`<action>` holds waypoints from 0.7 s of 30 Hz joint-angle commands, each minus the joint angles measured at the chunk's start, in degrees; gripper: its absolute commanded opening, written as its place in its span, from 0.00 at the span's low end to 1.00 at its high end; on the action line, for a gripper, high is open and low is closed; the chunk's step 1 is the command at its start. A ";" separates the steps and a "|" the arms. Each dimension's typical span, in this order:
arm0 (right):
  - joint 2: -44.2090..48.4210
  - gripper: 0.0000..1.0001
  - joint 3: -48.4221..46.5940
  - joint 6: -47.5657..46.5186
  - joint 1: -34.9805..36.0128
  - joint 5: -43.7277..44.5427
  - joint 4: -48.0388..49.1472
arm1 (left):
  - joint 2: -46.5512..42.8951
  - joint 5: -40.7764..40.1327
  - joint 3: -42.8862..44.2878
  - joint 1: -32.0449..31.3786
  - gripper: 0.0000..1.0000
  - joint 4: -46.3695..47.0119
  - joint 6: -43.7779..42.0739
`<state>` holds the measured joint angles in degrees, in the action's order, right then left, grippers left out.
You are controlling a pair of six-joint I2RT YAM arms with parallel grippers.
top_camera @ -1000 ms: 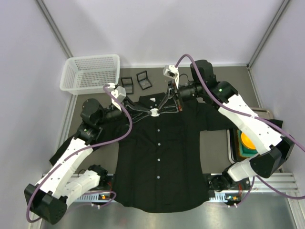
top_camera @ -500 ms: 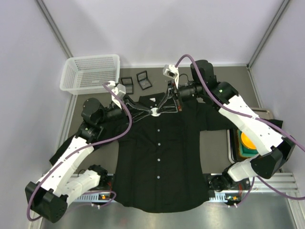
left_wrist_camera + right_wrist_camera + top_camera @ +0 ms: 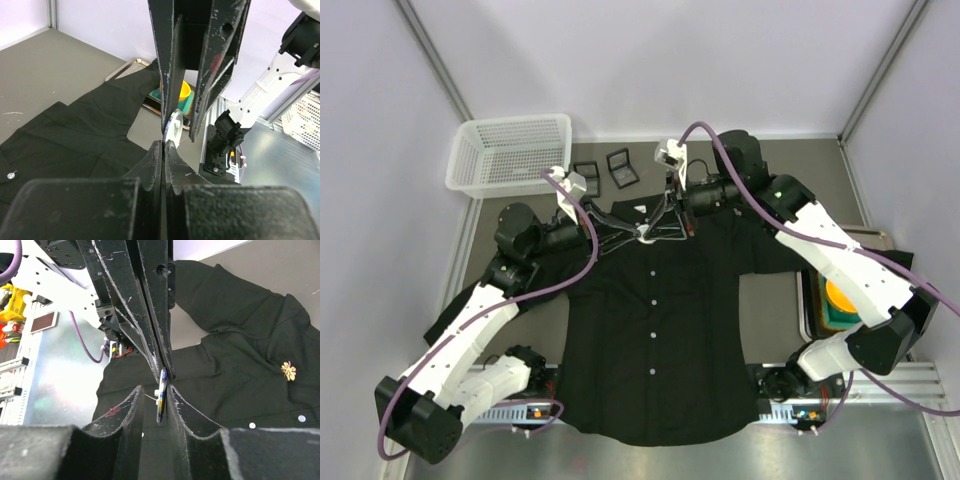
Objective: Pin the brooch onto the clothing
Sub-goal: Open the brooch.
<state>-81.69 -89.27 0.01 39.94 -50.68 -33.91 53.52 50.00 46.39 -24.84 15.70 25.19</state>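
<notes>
Small round white-blue brooch (image 3: 161, 402) held over collar of black buttoned shirt (image 3: 650, 350), 12 o'clock end. Left gripper (image 3: 163, 147) clenched on its edge; right gripper (image 3: 156, 390) flanks it, and you cannot tell if it grips. Your risk: thin pinch slips and brooch drops.

Bright, even overhead light casts soft shadows; the black shirt (image 3: 650, 330) loses detail, glare washes the metal worktop (image 3: 55, 390) edge, and the left hand (image 3: 163, 145) blurs near its camera.

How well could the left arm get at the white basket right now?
Probably yes, though not at once. The white basket stands close on the left arm's side, and nothing tall lies between. But the left gripper is shut on the brooch, near the collar of the shirt, so it is occupied.
</notes>
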 commanded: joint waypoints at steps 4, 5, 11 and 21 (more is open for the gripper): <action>0.66 0.27 0.42 -1.51 3.12 3.91 0.43 | 0.10 -2.27 2.30 -0.30 0.00 3.72 1.70; 0.48 0.27 0.33 -1.51 3.21 4.53 0.34 | 0.18 -2.27 2.30 -0.30 0.00 3.72 1.70; 0.04 0.27 0.07 -2.38 3.21 5.94 -0.80 | 0.18 -2.36 2.39 -0.30 0.00 3.63 1.62; 0.22 0.28 1.30 -3.97 3.83 7.17 -3.35 | 0.27 -2.54 2.65 -0.30 0.00 4.07 2.14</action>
<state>-81.69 -89.25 -2.44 41.98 -44.93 -35.33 54.26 48.12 46.39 -24.84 14.90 25.69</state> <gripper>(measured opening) 0.283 0.019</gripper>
